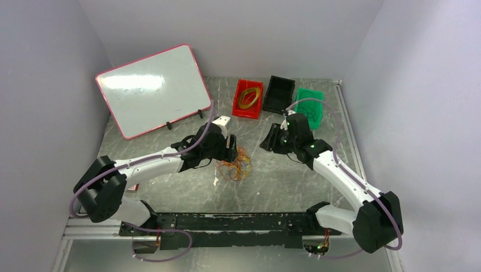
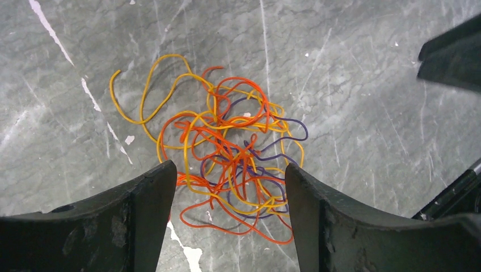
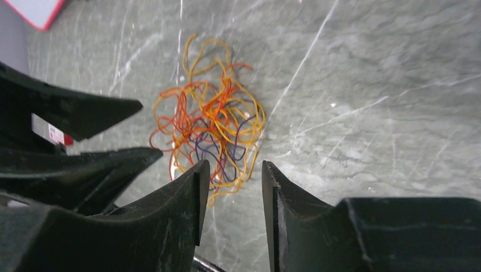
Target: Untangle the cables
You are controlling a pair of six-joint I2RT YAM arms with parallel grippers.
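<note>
The left claw (image 2: 230,170) hangs spread above the cables (image 2: 227,141) on the bench (image 2: 368,85), likely to pick a strand; the right claw (image 3: 233,170), also apart, holds nothing.

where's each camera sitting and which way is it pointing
Top external: above and behind the bases, looking down on the table, the left arm and right arm whole.
Left wrist: on the left arm, looking down past the open left gripper at the cables.
Right wrist: on the right arm, looking past the open right gripper at the same tangle.
Shared: all three show the cables.
</note>
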